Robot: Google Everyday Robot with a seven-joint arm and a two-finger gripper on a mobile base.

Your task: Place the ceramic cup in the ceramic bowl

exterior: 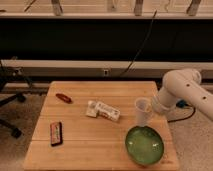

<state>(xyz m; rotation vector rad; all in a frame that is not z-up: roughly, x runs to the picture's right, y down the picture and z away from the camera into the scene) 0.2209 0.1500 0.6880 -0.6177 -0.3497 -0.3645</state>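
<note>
The whitish ceramic cup (142, 111) hangs upright above the wooden table, just over the far rim of the green ceramic bowl (144, 145). My gripper (151, 110) is shut on the cup from its right side, at the end of the white arm (180, 90) that reaches in from the right. The bowl sits at the table's front right corner with nothing in it.
A flat white box (103, 110) lies at the middle of the table (90, 150), left of the cup. A small red object (63, 98) lies at the back left and a dark bar (56, 133) at the front left. A chair base (9, 107) stands off the left edge.
</note>
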